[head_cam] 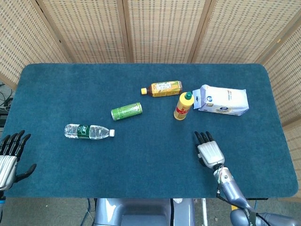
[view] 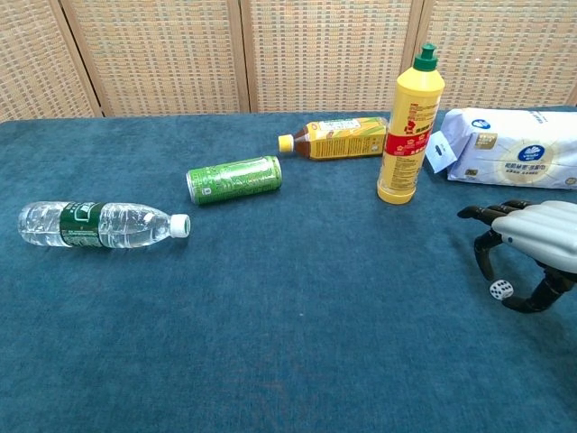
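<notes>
My right robot hand (view: 532, 242) arches over the small white die (view: 501, 290) on the table (view: 297, 343), fingers curved, holding nothing. Lower evenly; pinch the die between thumb and fingertip. My left robot hand (head_cam: 10, 155) idles, spread.

Blue-covered bench (head_cam: 70, 84) under a wicker screen (head_cam: 160, 28). Near centre, green can (head_cam: 126, 111) lying on its side; at its eight o'clock, well apart, clear water bottle (head_cam: 89, 131) lying flat, cap toward three o'clock. At the can's two o'clock, tea bottle (head_cam: 162, 88) on its side. Just beside that, at five o'clock, yellow bottle (head_cam: 183, 106) upright, with white tissue pack (head_cam: 222, 100) close at three o'clock. Right hand (head_cam: 208, 150) at five o'clock of the yellow bottle, palm down, fingers (head_cam: 201, 138) toward twelve. Left hand (head_cam: 9, 157) over the bench's left edge, fingers spread, holding nothing.
</notes>
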